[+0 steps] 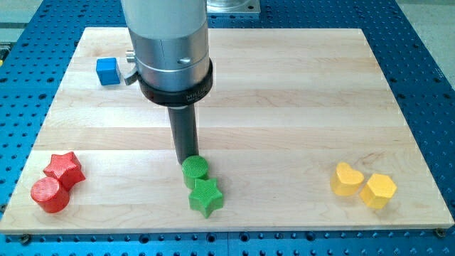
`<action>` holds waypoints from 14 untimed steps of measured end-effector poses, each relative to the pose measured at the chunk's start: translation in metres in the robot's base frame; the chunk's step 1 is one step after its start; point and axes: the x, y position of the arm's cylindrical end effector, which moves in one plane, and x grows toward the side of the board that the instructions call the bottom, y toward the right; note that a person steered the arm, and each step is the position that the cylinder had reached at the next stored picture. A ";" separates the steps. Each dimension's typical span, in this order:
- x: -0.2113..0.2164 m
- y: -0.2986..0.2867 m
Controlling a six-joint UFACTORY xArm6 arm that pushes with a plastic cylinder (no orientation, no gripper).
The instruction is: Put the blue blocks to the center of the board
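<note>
A blue cube (107, 71) sits near the board's top left, just left of the arm's metal body. No other blue block shows; the arm may hide part of the board. My tip (188, 159) is at the lower middle of the board, touching the top edge of the green cylinder (195, 171). The blue cube is far from my tip, up and to the view's left.
A green star (205, 197) lies just below the green cylinder. A red star (64, 168) and a red cylinder (50, 195) sit at the bottom left. A yellow heart (346, 179) and a yellow hexagon (378, 190) sit at the bottom right. The wooden board (284, 107) rests on a blue perforated table.
</note>
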 end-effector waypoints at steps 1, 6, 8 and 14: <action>0.013 0.007; -0.034 -0.084; -0.040 -0.092; -0.231 -0.215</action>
